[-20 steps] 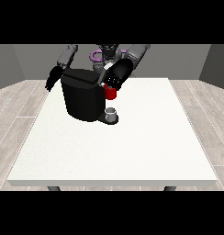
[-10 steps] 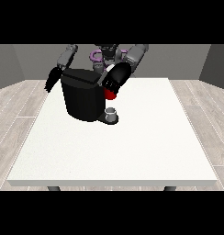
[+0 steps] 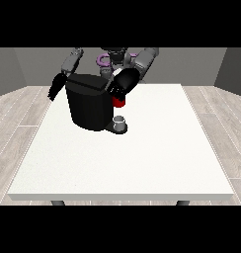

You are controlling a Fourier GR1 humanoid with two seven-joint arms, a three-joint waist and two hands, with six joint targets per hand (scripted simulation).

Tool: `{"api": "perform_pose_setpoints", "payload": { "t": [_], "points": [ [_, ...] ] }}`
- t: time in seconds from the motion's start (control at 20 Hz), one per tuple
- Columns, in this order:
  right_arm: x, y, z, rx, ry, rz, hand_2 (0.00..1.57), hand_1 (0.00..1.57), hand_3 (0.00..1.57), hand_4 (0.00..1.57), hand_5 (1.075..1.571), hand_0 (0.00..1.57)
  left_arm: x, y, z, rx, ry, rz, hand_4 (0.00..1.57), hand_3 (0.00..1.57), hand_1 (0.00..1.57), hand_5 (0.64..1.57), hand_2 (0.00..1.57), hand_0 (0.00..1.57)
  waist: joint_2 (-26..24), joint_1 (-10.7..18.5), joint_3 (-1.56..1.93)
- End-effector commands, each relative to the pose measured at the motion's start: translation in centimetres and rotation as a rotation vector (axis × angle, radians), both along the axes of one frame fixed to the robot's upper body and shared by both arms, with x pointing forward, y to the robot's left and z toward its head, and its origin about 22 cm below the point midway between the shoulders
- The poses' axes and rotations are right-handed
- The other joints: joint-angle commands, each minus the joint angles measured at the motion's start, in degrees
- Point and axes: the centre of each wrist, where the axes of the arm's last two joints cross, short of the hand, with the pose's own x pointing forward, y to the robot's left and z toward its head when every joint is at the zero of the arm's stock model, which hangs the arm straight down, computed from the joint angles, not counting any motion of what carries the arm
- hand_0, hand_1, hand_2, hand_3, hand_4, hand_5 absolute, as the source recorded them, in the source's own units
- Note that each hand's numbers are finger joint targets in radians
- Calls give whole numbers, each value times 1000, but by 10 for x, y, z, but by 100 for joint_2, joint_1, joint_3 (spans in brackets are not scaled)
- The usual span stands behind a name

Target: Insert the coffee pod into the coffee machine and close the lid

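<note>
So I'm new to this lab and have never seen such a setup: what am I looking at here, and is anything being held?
This is one view, taken from a camera across the table and facing the robot, so the robot looks small at the top and its arms reach toward you. It is a humanoid with two arms, each ending in a black robot hand. On the large white table stands a black coffee machine. In front of it, on its low base, sits a small grey thing; I cannot tell whether it is the coffee pod. The robot hand at the view's right is at the machine's top edge, just above a red thing at the machine. The robot hand at the view's left hangs beside the machine, touching nothing I can see. Whether either holds something is too small to judge.
</note>
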Motion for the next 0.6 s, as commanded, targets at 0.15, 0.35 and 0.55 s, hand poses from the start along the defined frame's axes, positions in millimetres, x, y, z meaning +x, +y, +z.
{"api": "perform_pose_setpoints", "payload": {
  "t": [0.15,0.35,0.55],
  "points": [
    [-2,8,-3,-24,-21,-9,0,0,0,218,1571,0,-2,7,8,78,-66,16,0,744,1044,1571,1049,1044,120,5,-3],
    [5,-1,14,-20,-53,-3,0,0,0,185,1571,0,-6,17,15,94,-164,5,0,653,742,1571,871,742,414,28,-4],
    [1,9,6,-28,-41,-1,0,0,0,87,1571,0,-5,18,20,109,-129,61,0,508,0,1571,635,0,329,-51,-3]
  ]
}}
